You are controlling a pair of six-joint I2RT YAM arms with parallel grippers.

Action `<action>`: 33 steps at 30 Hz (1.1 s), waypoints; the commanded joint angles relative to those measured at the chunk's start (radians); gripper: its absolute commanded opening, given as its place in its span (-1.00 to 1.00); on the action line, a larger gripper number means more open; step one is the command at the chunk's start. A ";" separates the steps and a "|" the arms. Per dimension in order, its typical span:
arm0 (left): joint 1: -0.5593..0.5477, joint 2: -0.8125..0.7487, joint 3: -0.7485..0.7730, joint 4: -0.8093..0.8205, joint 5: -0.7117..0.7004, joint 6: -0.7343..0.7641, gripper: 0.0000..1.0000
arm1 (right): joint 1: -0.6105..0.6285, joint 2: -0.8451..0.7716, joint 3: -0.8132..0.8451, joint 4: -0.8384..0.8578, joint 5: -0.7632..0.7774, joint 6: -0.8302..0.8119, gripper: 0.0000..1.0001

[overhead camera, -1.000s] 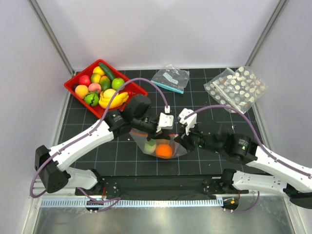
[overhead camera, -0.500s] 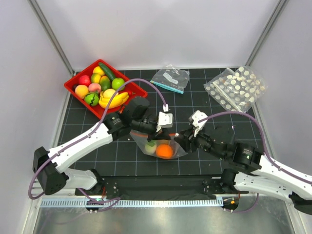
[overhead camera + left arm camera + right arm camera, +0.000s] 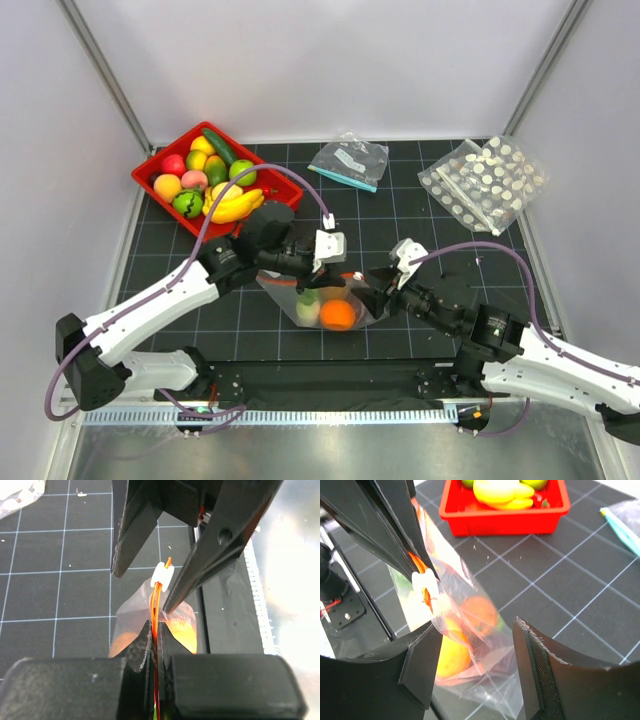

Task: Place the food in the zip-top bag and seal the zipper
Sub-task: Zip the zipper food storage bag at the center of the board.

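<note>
The zip-top bag (image 3: 352,308) hangs over the mat with an orange (image 3: 339,315) and a green and white piece (image 3: 308,304) inside. My left gripper (image 3: 322,262) is shut on the orange-red zipper (image 3: 156,605), as the left wrist view (image 3: 156,628) shows. A white slider (image 3: 162,575) sits on the strip just beyond the left fingers. My right gripper (image 3: 376,292) is open. In the right wrist view (image 3: 475,640) the bag's corner (image 3: 485,630) hangs between its jaws, and the slider (image 3: 425,585) is by its left finger.
A red tray (image 3: 150,170) with several toy fruits, including bananas (image 3: 232,204), stands at the back left. A clear bag with a teal strip (image 3: 350,160) lies at the back middle. A white-dotted bag (image 3: 485,180) lies at the back right.
My right gripper has moved down and in to the bag's right end, and now straddles it. My left gripper has shifted slightly left, still holding the zipper strip.
</note>
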 commanded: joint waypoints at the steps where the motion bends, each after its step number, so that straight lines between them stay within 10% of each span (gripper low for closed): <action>1: 0.004 -0.037 -0.005 0.060 0.008 -0.010 -1.00 | 0.002 -0.032 0.006 0.107 0.016 -0.042 0.25; 28: 0.002 -0.007 -0.007 0.052 0.027 -0.024 -0.99 | 0.000 -0.018 0.061 0.107 -0.184 -0.074 -0.98; 33: 0.004 -0.016 0.001 0.057 0.053 -0.016 -0.25 | 0.002 -0.014 0.067 0.090 -0.199 -0.082 -0.98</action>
